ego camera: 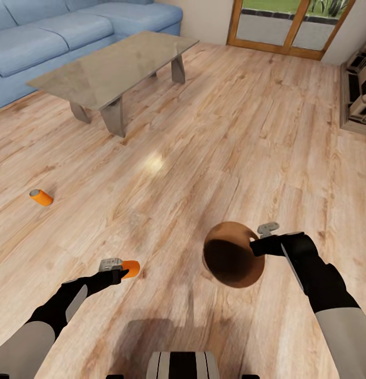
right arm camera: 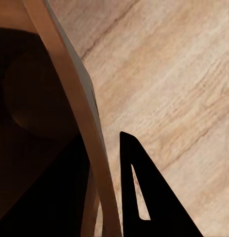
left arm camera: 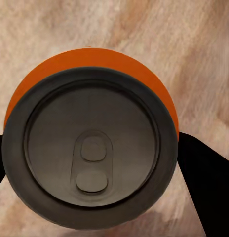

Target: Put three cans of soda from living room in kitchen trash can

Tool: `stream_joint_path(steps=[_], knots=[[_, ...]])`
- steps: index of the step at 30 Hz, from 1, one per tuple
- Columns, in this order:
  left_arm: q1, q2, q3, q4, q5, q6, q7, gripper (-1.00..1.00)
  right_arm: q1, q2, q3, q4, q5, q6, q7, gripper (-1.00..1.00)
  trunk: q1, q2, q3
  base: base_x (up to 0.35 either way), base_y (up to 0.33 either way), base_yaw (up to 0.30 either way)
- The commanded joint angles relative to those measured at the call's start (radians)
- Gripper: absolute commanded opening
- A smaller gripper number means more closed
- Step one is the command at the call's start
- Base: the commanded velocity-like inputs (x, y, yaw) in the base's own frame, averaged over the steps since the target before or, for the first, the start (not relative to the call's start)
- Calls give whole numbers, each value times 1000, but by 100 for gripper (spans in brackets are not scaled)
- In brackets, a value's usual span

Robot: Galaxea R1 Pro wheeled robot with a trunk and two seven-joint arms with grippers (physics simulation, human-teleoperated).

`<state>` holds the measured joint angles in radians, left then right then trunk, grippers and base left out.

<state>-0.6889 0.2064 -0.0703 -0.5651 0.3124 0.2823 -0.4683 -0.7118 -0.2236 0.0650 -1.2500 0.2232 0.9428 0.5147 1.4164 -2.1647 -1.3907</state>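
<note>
Left pincer [ego camera: 124,269] grips an orange soda can [ego camera: 131,268] — right pincer [ego camera: 255,246] clamps the brown-lined bin's rim [ego camera: 225,227].

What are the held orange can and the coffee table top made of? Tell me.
The orange soda can looks like painted metal: a dull grey end with a stamped pull tab, matte orange wall. The low coffee table's top seems to be glass, glossy and faintly see-through over grey legs, though polished stone is possible.

Orange can [ego camera: 131,268] held upright, another [ego camera: 41,197] standing upright, bin [ego camera: 234,255] (brown inside) seemingly aloft.
</note>
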Motion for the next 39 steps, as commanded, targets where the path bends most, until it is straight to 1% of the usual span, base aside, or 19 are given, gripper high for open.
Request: stream_joint_path(steps=[1, 4, 5, 6, 7, 11, 12, 14, 17, 20, 21, 25, 27, 29, 31, 33, 34, 36, 39], knots=[[0, 2, 0, -2, -1, 0, -23, -100, 4, 1, 1, 2, -21, -4, 9, -100, -4, 7, 3, 0, 0, 0], [0, 6, 2, -8, 0, 6, -97, -100, 8, 5, 21, 32, -22, -31, 15, -100, -15, 28, 13, 0, 0, 0], [0, 8, 2, -10, 0, 9, -136, -100, 9, 7, 31, 45, -24, -45, 19, -100, -19, 35, 16, 0, 0, 0], [0, 15, 3, -14, -1, 12, -176, -100, 10, 9, 39, 61, -24, -57, 23, -100, -23, 42, 19, 0, 0, 0], [0, 20, 3, -17, 0, 13, -195, -100, 10, 10, 42, 69, -24, -62, 24, -100, -23, 42, 19, 0, 0, 0], [0, 69, 7, -62, 2, 19, -333, -100, 11, 13, 51, 104, -26, -77, 28, -100, -23, 42, 19, 0, 0, 0], [0, 84, 8, -80, 2, 31, -387, -100, 11, 14, 52, 119, -26, -79, 29, -100, -23, 42, 19, 0, 0, 0], [0, 102, 10, -120, 2, 85, -486, -100, 11, 16, 52, 157, -26, -81, 29, -100, -23, 42, 19, 0, 0, 0], [-1, 118, 11, -172, 2, 137, -560, -100, 11, 17, 52, 176, -26, -82, 31, -100, -23, 42, 19, 0, 0, 0], [-2, 138, 12, -216, 2, 185, -652, -100, 10, 17, 51, 186, -26, -82, 67, -100, -23, 42, 19, 0, 0, 0], [-3, 140, 12, -221, 2, 194, -672, -100, 10, 17, 51, 186, -26, -82, 78, -100, -23, 42, 19, 0, 0, 0], [-14, 147, 12, -236, 2, 259, -823, -100, 9, 17, 49, 189, -27, -81, 152, -100, -23, 42, 19, 0, 0, 0], [-16, 148, 11, -238, 1, 279, -879, -100, 9, 17, 48, 190, -27, -81, 172, -100, -23, 42, 19, 0, 0, 0], [-17, 147, 11, -242, 2, 301, -909, -100, 9, 25, 47, 191, -27, -80, 183, -100, -23, 42, 19, 0, 0, 0], [-18, 147, 10, -243, 2, 315, -921, -100, 8, 36, 48, 191, -27, -79, 187, -100, -23, 42, 19, 0, 0, 0], [-19, 144, 9, -245, 3, 330, -931, -100, 7, 55, 48, 191, -26, -76, 192, -100, -23, 42, 19, 0, 0, 0], [-20, 140, 9, -249, 4, 350, -941, -100, 6, 73, 49, 191, -26, -72, 194, -100, -23, 42, 19, 0, 0, 0], [-20, 139, 8, -253, 5, 366, -950, -100, 5, 78, 49, 191, -25, -71, 192, -100, -23, 42, 19, 0, 0, 0], [-22, 141, 8, -267, 6, 393, -999, -100, 5, 87, 50, 201, -23, -69, 184, -100, -23, 42, 19, 0, 0, 0]])
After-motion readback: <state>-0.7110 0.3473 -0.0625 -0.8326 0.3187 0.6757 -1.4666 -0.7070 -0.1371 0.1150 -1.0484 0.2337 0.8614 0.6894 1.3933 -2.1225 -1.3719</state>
